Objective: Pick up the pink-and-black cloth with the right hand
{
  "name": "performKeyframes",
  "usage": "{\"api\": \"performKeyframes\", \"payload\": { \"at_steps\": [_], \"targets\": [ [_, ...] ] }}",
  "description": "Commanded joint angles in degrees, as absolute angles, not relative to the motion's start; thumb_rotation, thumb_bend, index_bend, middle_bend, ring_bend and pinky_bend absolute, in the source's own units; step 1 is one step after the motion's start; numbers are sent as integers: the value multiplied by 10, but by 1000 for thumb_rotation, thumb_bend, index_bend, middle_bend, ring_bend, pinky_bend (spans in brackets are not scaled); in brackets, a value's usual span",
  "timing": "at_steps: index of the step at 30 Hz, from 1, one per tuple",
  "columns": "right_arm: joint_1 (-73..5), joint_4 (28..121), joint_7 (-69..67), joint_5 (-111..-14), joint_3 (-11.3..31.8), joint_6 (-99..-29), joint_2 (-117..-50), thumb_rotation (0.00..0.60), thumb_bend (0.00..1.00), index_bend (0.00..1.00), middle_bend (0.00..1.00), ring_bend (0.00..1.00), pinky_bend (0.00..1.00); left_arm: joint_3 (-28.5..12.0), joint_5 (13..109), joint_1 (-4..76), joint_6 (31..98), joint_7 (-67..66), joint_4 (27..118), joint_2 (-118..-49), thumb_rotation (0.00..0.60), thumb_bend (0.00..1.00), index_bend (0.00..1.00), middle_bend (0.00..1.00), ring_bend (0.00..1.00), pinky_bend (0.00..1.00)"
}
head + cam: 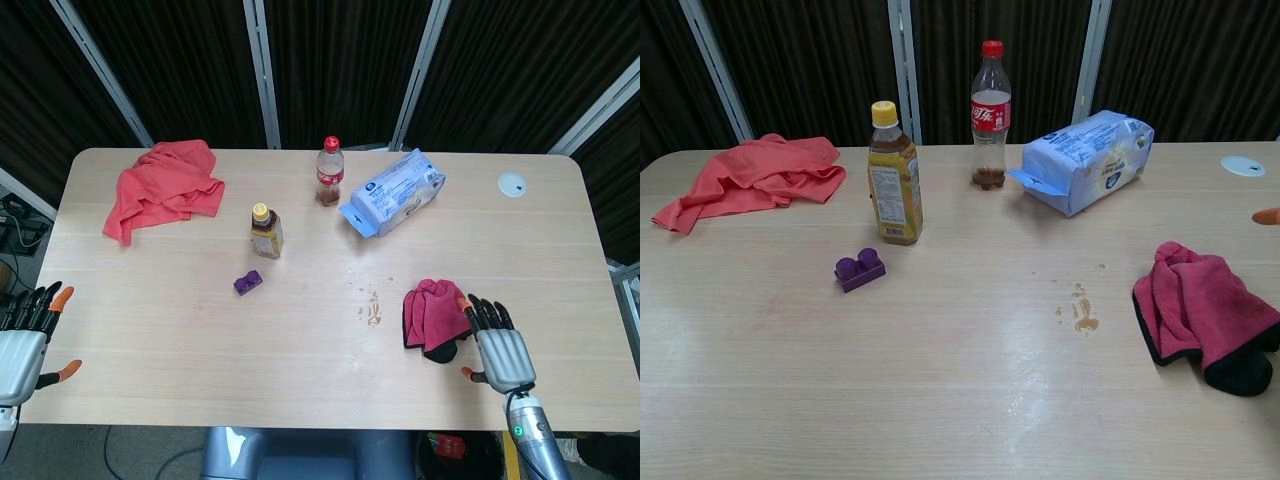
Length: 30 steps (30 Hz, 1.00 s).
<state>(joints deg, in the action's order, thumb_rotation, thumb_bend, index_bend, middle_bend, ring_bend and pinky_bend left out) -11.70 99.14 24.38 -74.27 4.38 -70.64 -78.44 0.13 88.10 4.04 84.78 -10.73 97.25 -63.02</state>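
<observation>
crumpled pink-and-black cloth (436,318) on the light wooden table (300,380), just left of the right hand (497,347) | right hand flat, palm down, fingers spread, orange tips beside the cloth's edge, holding nothing | left hand (24,340) well apart, fingers spread

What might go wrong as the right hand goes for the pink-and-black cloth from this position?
1. The right hand is open at the cloth's right edge; the pink-and-black cloth lies loosely bunched, so the fingers may pinch only one fold and it could slip free.
2. Pushing sideways may slide it toward the brown stain instead of gathering it.
</observation>
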Motion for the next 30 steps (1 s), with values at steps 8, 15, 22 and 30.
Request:
{"api": "performKeyframes", "payload": {
  "at_steps": [8,15,22,30],
  "targets": [
    [-153,943,299,-664,66,-677,-854,600,0,0,0,0,49,0,872,44,838,-104,976,-630,600,0,0,0,0,0],
    [-177,901,311,-619,80,-653,-889,600,0,0,0,0,49,-1,866,46,833,-104,977,-632,600,0,0,0,0,0],
    [-209,846,323,-582,88,-625,-937,600,0,0,0,0,48,-6,853,51,823,-99,975,-637,600,0,0,0,0,0],
    [-231,789,307,-578,99,-619,-974,600,0,0,0,0,49,-9,844,56,813,-92,975,-639,600,0,0,0,0,0]
  ]
}}
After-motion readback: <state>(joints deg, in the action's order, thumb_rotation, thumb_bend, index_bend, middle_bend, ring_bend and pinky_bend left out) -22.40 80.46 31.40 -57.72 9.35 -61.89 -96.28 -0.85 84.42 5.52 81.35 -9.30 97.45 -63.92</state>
